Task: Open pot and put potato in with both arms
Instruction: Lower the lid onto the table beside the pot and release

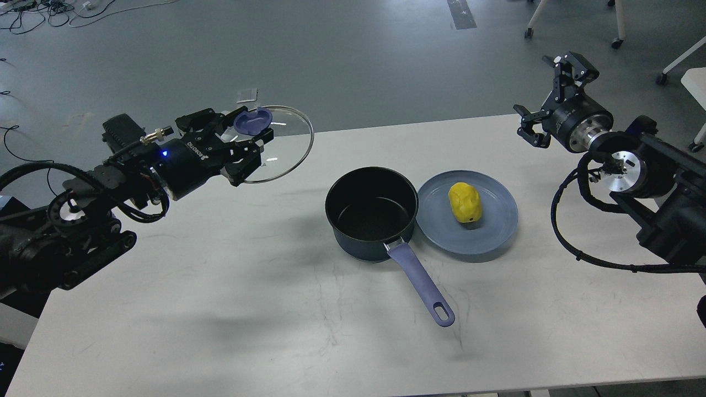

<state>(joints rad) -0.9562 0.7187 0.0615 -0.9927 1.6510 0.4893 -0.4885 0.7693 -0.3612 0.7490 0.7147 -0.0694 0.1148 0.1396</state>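
Observation:
The dark navy pot (370, 212) stands open at the table's middle, its lavender-blue handle (422, 284) pointing toward the front right. The yellow potato (464, 202) lies on a grey-blue plate (496, 231) touching the pot's right side. My left gripper (242, 138) is shut on the blue knob (253, 121) of the glass lid (284, 143) and holds it in the air, well left of the pot, over the table's far left part. My right gripper (549, 94) is open and empty, raised over the far right edge, right of the plate.
The white table (276, 309) ends at a far edge behind the pot. Grey floor lies beyond, with cables at the far left (33, 14) and chair legs on castors at the far right (615, 27). A loose black cable (573, 242) hangs from my right arm.

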